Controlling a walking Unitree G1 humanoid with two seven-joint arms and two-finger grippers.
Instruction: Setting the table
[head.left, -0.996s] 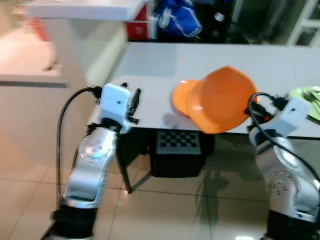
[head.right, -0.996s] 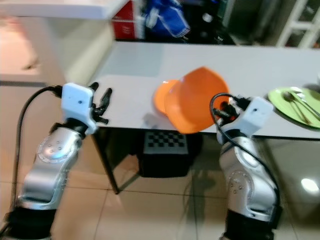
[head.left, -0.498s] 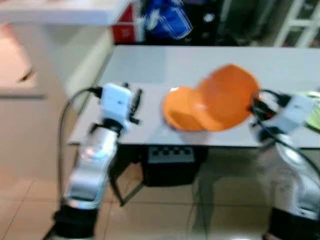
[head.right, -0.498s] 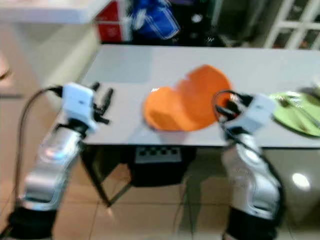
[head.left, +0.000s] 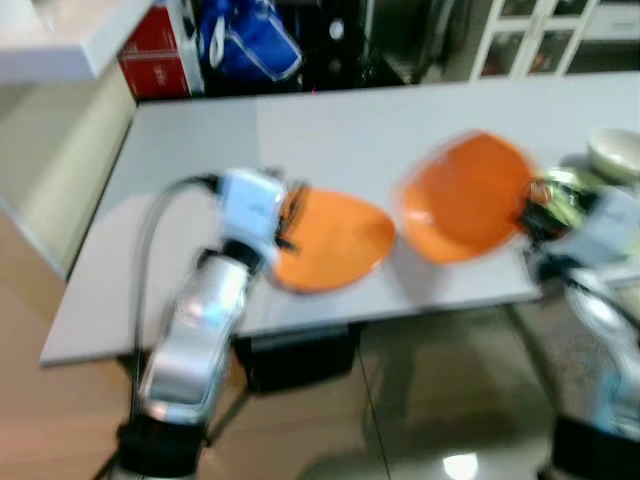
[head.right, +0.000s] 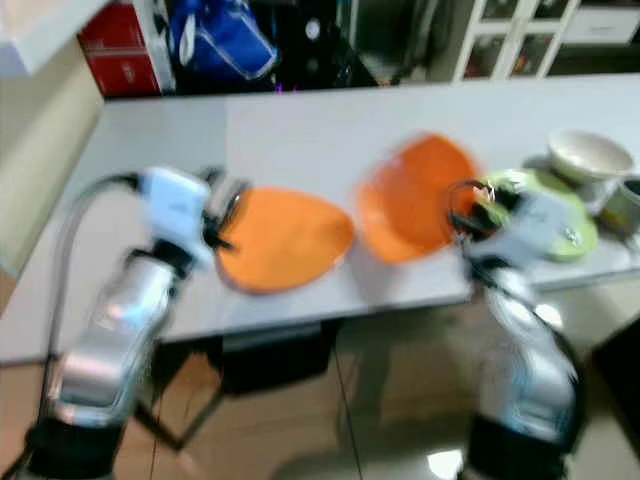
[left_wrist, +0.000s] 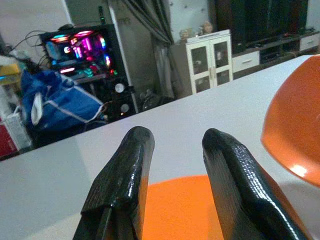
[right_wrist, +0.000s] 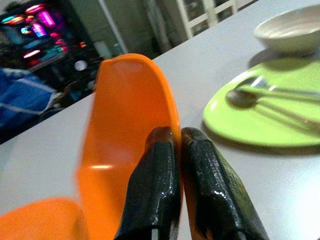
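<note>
No readable text anywhere.
Blur is smearing the red box (head.left: 152, 42) behind the table, leaving any markings there illegible.

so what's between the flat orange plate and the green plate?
The tilted orange plate, pinched at its rim by the right hand. The right eye view shows it standing between the flat orange plate and the green plate.

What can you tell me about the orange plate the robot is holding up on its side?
The shiny orange plastic-looking plate is smooth and rounded, tilted up on edge above the grey table. The right gripper holds its rim, one black finger on each face. A second orange plate lies flat nearby; a green plate with cutlery sits to its other side.
</note>
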